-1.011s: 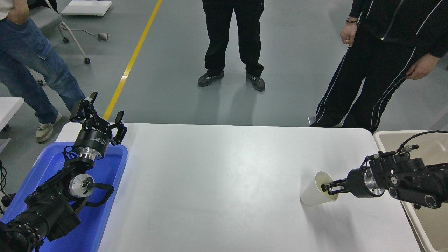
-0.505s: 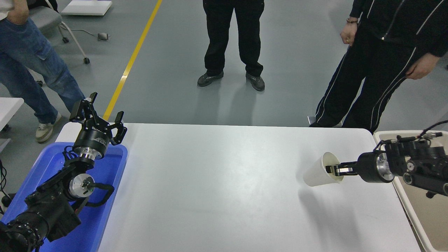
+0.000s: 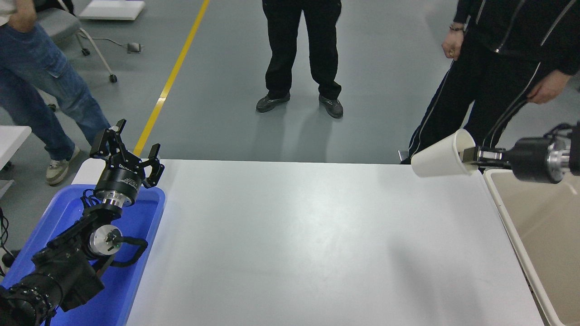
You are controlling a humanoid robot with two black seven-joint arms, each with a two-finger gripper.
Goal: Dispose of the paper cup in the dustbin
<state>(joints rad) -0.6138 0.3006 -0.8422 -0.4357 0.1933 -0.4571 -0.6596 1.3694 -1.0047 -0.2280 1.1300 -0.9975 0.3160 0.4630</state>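
My right gripper [image 3: 471, 155] is shut on the rim of the white paper cup [image 3: 439, 158]. It holds the cup tilted on its side, high above the table's far right corner, with the mouth facing right. The beige dustbin [image 3: 503, 209] stands off the table's right edge, just right of and below the cup. My left gripper [image 3: 128, 147] is open and empty, parked level over the blue tray at the lower left.
A bright blue tray [image 3: 149, 213] lies at the table's left end under my left arm. The white table [image 3: 294, 244] spans the middle. Three people stand beyond the far edge; one in black trousers [image 3: 457, 113] is close behind the cup.
My right gripper has lifted the cup off the table and carried it up and to the right, toward the dustbin. The left arm has not moved.
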